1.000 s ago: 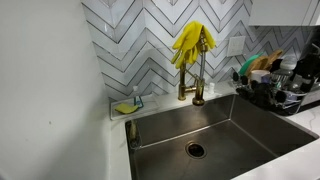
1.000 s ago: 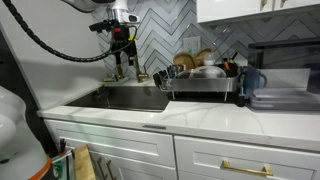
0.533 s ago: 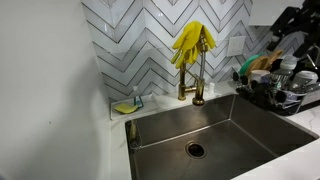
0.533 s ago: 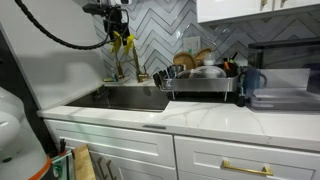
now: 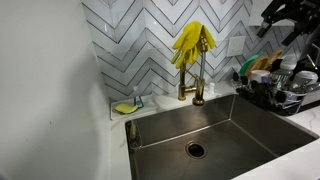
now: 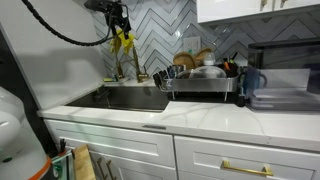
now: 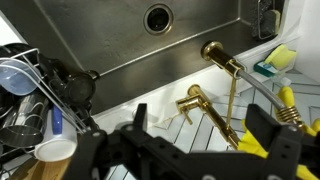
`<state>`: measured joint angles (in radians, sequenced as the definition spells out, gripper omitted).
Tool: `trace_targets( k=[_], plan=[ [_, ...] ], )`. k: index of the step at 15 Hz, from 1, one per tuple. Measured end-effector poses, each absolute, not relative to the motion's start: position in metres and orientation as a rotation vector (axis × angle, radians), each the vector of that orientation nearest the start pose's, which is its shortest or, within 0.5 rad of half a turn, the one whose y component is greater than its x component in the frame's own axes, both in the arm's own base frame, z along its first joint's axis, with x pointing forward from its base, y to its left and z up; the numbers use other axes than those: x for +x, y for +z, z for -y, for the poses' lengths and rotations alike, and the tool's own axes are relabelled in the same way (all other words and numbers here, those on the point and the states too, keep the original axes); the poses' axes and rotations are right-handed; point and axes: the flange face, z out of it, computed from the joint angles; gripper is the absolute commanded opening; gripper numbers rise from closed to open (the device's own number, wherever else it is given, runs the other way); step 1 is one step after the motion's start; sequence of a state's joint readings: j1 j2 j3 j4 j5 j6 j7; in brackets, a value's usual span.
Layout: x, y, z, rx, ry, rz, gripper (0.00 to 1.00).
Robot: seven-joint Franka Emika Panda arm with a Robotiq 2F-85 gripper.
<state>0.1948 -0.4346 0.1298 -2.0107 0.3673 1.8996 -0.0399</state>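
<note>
Yellow rubber gloves (image 5: 193,42) hang draped over the top of the brass gooseneck faucet (image 5: 199,82), against the chevron-tiled wall behind the stainless steel sink (image 5: 240,125). An exterior view places the black gripper (image 6: 118,14) just above the gloves; contact cannot be judged there. The wrist view shows the jaws: spread wide, nothing between them, with glove yellow beside one finger. That view also looks down on the round drain (image 7: 158,17) and the yellow-green sponge (image 7: 282,58) on the sink ledge. The loaded metal dish rack (image 6: 205,82) stands just beside the sink. White cabinet fronts (image 6: 110,150) appear in both exterior views.
</note>
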Motion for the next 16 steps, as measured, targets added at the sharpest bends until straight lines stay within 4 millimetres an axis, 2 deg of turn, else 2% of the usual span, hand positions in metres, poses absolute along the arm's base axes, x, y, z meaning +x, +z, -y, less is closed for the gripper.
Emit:
trace_targets(
  k=[4,9,16],
  plan=[
    [0.418,0.657,-0.183,-2.646,-0.284,0.189,1.00],
    [0.440,0.647,-0.199,-2.488,-0.176,-0.074,1.00],
    [0.443,0.646,-0.200,-2.470,-0.166,-0.099,1.00]
  ],
)
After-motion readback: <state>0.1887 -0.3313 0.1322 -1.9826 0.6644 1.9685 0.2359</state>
